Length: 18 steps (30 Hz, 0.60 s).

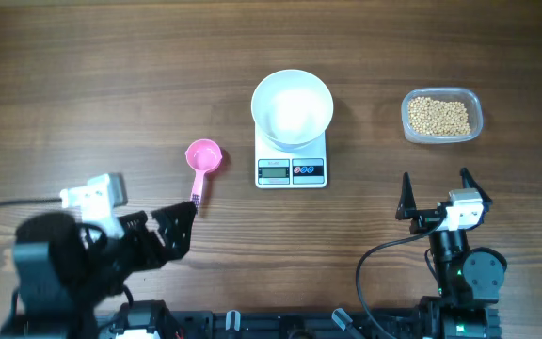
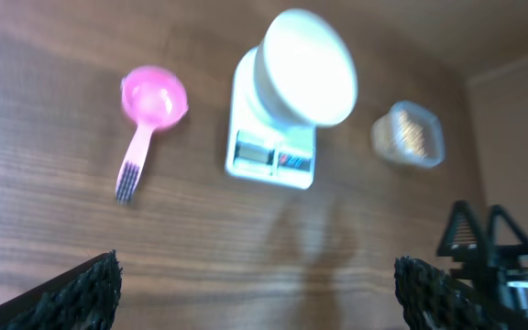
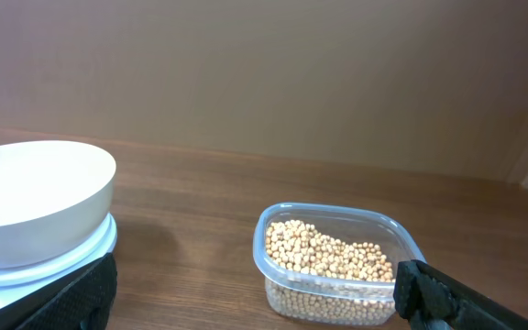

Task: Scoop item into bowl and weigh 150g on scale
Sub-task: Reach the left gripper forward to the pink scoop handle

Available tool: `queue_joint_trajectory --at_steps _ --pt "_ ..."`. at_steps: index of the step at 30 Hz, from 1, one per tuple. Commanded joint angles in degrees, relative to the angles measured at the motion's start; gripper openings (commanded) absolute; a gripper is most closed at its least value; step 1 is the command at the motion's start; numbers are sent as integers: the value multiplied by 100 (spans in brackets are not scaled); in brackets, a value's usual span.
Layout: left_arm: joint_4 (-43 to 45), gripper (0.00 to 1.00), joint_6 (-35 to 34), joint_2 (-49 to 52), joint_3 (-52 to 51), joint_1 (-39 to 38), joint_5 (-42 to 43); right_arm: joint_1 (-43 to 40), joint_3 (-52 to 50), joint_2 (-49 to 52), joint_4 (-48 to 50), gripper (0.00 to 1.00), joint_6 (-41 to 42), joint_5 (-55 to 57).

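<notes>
Overhead: bowl (image 1: 293, 106) sits on the scale (image 1: 292, 170) mid-surface and looks empty. Beans (image 1: 439, 116) are all in the clear tub (image 1: 476, 108), right of the scale and apart from it. Pink scoop (image 1: 202, 160) lies left of the scale, cup away from the robot, handle end towards it. Left claw (image 1: 184, 218) is spread wide, holding nothing, tips just beside the handle end. Right claw (image 1: 436, 193) is also wide and empty, short of the tub. Display is too small to read.

Left wrist: blurred. Scoop (image 2: 152, 99) is up and left of centre, not between the fingers (image 2: 90, 289). The step is likely grabbing the scoop, so shift left until the handle sits between the jaws. Grip mid-handle rather than the tip, so the cup stays level when loaded.

Right wrist: fingers (image 3: 438, 293) are wide apart with nothing between them, and the tub is straight ahead. The tub looks light and may slide when scooped. The right claw could pinch the tub wall to steady it. Keep clear of the bowl (image 3: 39, 192) so the scale isn't nudged.
</notes>
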Motion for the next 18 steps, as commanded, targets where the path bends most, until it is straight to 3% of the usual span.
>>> queue_joint_trajectory --at_steps 1,6,15,18 --pt "26 100 -42 802 129 37 -15 26 -9 -7 26 100 -50 81" --pt "-400 100 -153 2396 588 37 -295 26 -9 -7 28 100 -50 81" --pt "-337 100 -146 4822 629 37 -437 26 -9 -7 26 100 -50 81" --pt "-175 100 166 5416 616 35 -350 26 -9 -7 26 100 -50 81"
